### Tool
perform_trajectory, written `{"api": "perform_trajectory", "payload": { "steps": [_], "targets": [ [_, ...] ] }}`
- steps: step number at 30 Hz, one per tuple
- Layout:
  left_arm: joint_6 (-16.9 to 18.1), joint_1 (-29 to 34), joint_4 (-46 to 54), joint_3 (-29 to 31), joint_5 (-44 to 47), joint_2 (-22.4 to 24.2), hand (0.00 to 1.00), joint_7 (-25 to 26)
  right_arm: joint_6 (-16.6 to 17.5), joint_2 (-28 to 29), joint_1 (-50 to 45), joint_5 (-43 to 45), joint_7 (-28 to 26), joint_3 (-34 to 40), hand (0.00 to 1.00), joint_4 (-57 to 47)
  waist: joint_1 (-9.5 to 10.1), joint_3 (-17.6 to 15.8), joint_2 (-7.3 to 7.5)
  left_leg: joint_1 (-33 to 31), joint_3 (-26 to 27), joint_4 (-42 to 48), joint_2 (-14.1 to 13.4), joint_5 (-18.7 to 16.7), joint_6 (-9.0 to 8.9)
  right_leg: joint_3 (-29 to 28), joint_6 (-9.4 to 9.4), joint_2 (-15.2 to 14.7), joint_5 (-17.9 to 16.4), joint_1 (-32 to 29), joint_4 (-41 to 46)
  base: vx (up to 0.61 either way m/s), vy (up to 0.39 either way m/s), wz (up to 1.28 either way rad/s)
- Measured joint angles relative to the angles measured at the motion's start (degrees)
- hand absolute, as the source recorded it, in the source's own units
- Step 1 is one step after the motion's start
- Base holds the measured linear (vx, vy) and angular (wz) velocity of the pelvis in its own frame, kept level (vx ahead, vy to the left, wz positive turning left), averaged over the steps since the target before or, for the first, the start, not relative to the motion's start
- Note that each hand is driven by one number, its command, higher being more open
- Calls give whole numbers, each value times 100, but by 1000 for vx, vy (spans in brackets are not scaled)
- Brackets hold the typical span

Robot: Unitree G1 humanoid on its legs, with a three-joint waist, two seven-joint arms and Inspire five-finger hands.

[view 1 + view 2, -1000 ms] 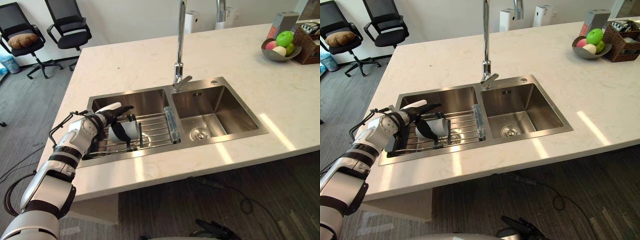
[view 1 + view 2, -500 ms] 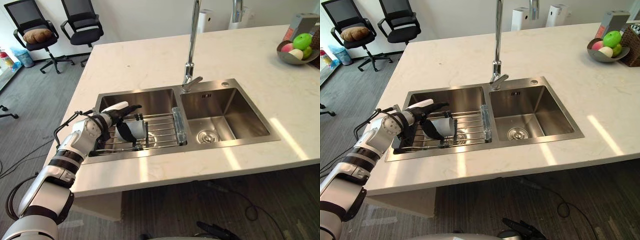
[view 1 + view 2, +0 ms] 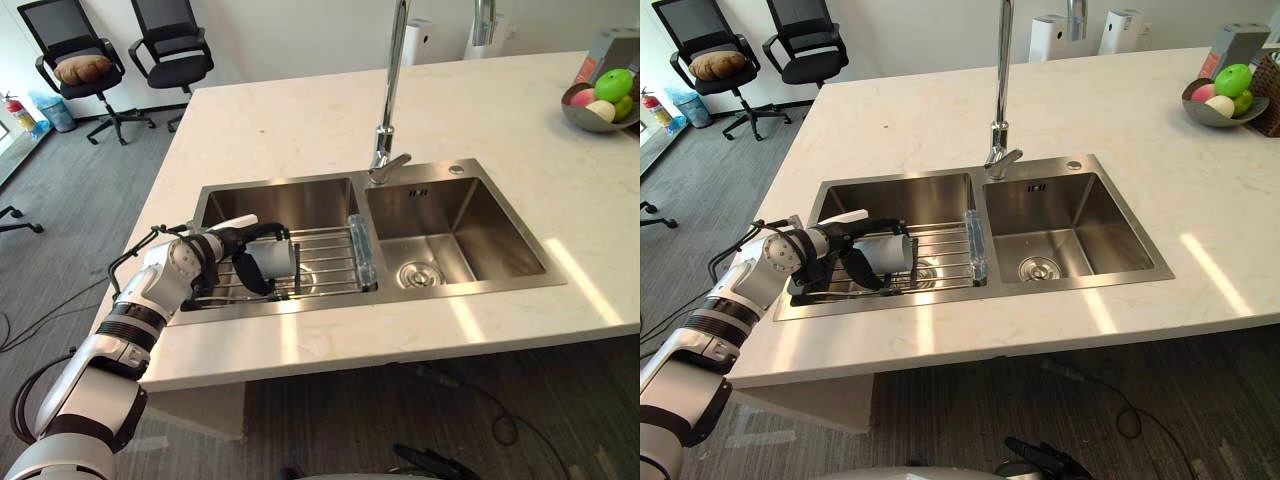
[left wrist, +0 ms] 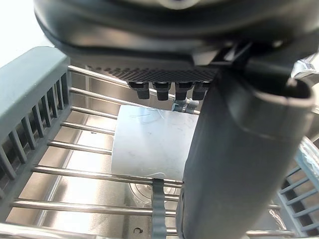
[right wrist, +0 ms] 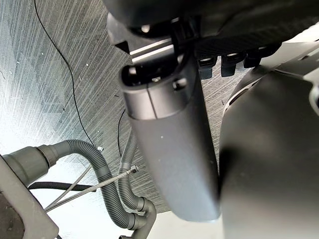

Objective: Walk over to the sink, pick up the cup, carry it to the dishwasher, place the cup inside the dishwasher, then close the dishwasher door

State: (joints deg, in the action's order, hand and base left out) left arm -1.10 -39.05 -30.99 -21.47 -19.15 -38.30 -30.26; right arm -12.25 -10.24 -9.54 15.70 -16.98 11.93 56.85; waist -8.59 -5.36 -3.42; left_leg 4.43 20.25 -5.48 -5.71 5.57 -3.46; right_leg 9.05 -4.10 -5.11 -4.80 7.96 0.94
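**Left hand (image 3: 208, 247) has curled onto the cup (image 3: 270, 260) since a second ago**

Fingers (image 3: 272, 229) that lay straight above the cup a second ago now bend down over its upper side. The whole view has also slid a little, which is the camera moving, not the sink (image 3: 300, 195).

The cup lies on its side on the wire rack (image 3: 325, 262) across the sink's left basin. It appears to rest on the bars. The left wrist view shows its pale wall just past the fingertips, with the thumb (image 4: 234, 164) in front on the near side. So the left hand is wrapped round the cup, though how firm the hold is cannot be judged. The right hand (image 5: 169, 149) hangs low under the desk (image 3: 300, 110) near the grey drain hoses (image 5: 99, 169). It carries nothing, and I cannot tell whether it is open or closed.

As for progress, the walk to the sink looks done, since the robot stands at the desk edge with the basin in reach. The pick-up is under way but not complete, as the cup appears not yet lifted. Still ahead are raising it clear of the rack and the tap (image 3: 385, 100), carrying it to the dishwasher, setting it inside and closing the door. By my reckoning that is most of the task.
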Motion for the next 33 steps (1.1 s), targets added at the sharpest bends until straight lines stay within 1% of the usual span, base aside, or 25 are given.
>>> {"api": "perform_trajectory", "payload": {
  "steps": [5,13,15,17,18,22,24,27,29,31,33],
  "targets": [
    [4,15,0,0,-1,-1,100,-94,-1,0,0,-1,0,0,100,1,-9,-1,2,4,17,0,-4,-1,-2,-18,0,0,0,-3,0,0,0,0],
    [3,103,-83,-1,-9,5,100,-82,-1,4,2,-2,0,0,100,-6,-39,-2,4,38,85,0,-8,-13,-17,-86,0,1,0,-6,1,0,0,-3],
    [10,130,-102,-1,-12,12,100,-4,-2,5,4,-7,0,0,100,-8,-58,-2,4,40,96,0,-8,-18,-22,-98,0,2,0,-10,0,0,0,-2],
    [39,143,-247,-2,-52,72,100,180,-2,9,7,-16,0,1,100,-10,-83,-3,4,53,123,0,-9,-28,-27,-124,0,3,0,-11,-1,3,1,-6],
    [50,144,-307,-2,-86,88,0,230,-2,11,7,-19,0,2,100,-10,-89,-3,4,60,139,0,-9,-31,-28,-136,0,4,0,-12,-1,6,3,-9],
    [178,194,-536,18,-319,175,0,615,-2,11,7,-31,-2,6,100,-11,-88,-3,4,107,236,0,-8,-52,-30,-221,1,13,1,-16,2,-6,3,-10],
    [143,212,-824,53,-503,293,0,830,-1,22,2,-31,-2,12,100,-19,-121,-5,-1,119,267,0,-10,-64,-30,-255,1,16,1,-24,2,-11,3,-10],
    [141,262,-1027,288,-689,405,0,1229,0,36,3,-31,-2,12,100,-45,-173,-7,-1,117,307,0,-10,-87,-37,-293,1,16,1,-49,1,10,2,-7],
    [227,288,-1063,319,-769,406,0,1390,1,37,4,-31,-3,12,100,-57,-171,-8,-2,117,331,1,-11,-98,-47,-321,1,19,1,-61,1,34,-1,-7],
    [466,398,-1115,325,-786,447,0,1648,1,37,4,-31,-3,11,100,-94,-172,-9,-5,117,336,1,-12,-105,-58,-324,5,23,-3,-61,0,38,-10,-2],
    [608,487,-1151,434,-789,554,0,1846,0,35,4,-32,-2,6,100,-95,-160,-14,-9,117,334,1,-17,-105,-59,-320,9,28,-5,-52,0,0,0,0]
  ]
}}
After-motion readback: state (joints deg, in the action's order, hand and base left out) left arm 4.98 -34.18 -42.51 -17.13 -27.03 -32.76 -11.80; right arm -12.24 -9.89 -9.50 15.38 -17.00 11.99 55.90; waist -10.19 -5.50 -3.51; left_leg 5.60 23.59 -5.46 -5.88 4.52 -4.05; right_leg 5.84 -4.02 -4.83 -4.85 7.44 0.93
